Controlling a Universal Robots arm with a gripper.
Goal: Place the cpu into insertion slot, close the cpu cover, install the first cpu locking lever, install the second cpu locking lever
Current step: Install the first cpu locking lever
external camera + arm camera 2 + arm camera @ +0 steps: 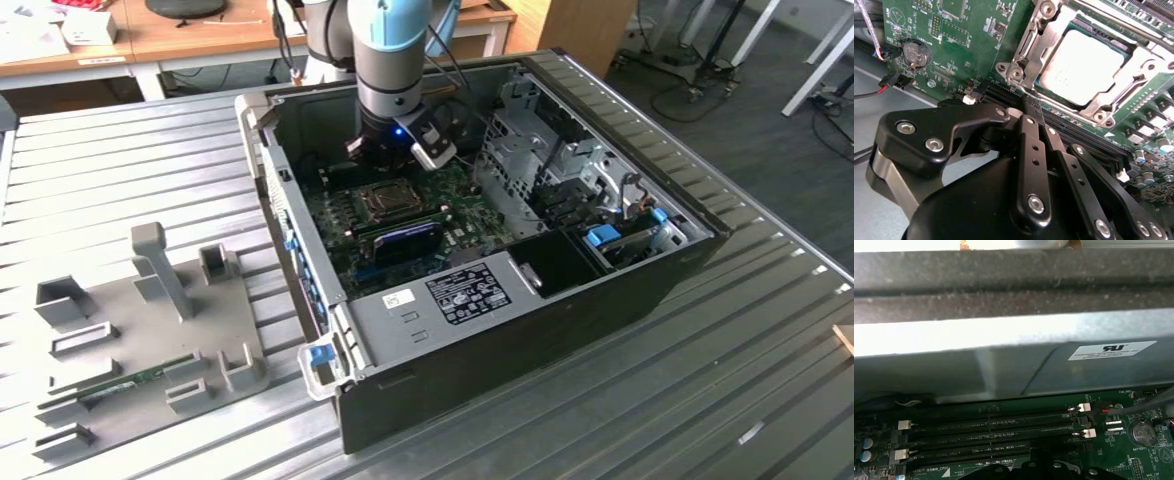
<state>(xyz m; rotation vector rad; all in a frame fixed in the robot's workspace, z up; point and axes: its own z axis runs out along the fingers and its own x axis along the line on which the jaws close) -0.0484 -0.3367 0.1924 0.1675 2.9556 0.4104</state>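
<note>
I am working over the slatted metal table (pixel 747 330), where the computer case (pixel 441 380) is lying open with the arm (pixel 394 60) reaching down into it.

The first danger I am weighing is the wrist knocking the case wall (pixel 1004 330), which is looming close in the first wrist view. Any sideways drift could jam the arm there.

Lower down, the gripper (pixel 1029 107) is hanging with its fingers pressed together and nothing between them. It is over the memory slots (pixel 989 432), just beside a corner of the insertion slot (pixel 388 198). I cannot tell whether its tip is touching anything. A push aimed slightly off could land on the slot clips or scrape the green motherboard (pixel 954 50) instead of the socket hardware. Too hard a press could bend the thin cpu cover (pixel 1046 37).

As for what is holding what, the case is carrying the motherboard, a metal drive cage (pixel 534 140) and a labelled power supply (pixel 461 290). The insertion slot is holding the cpu (pixel 1081 62), which is lying flat with the cover's frame down around it. I cannot tell whether either locking lever is latched.

At the exterior view's left, a grey fixture (pixel 134 330) is holding a narrow green board (pixel 127 383).
</note>
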